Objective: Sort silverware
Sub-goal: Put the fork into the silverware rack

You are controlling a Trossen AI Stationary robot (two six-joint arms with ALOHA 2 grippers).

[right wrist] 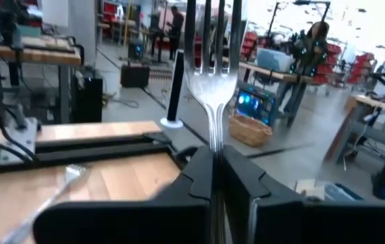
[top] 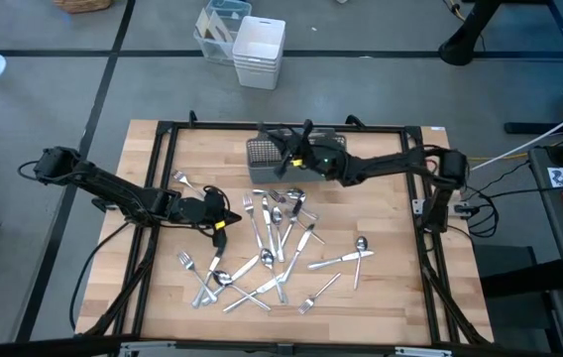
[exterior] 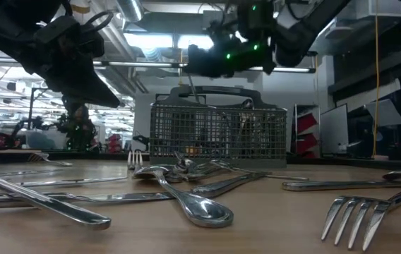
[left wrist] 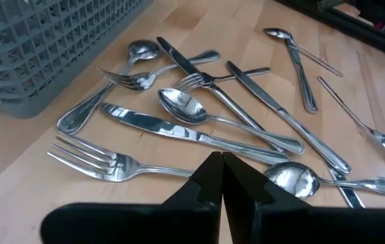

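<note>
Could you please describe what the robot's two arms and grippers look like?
Both arms are black and slender. The left gripper carries a yellow mark, the right gripper yellow and glowing green spots. Black cables trail from each base. Each has two dark, wedge-shaped fingers.

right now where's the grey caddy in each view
high: caddy at the table's far edge, under the right gripper.
low: centre, behind the cutlery.
left wrist: upper left corner.
right wrist: not in it.
Shared landmark: the cutlery pile in front of it.
</note>
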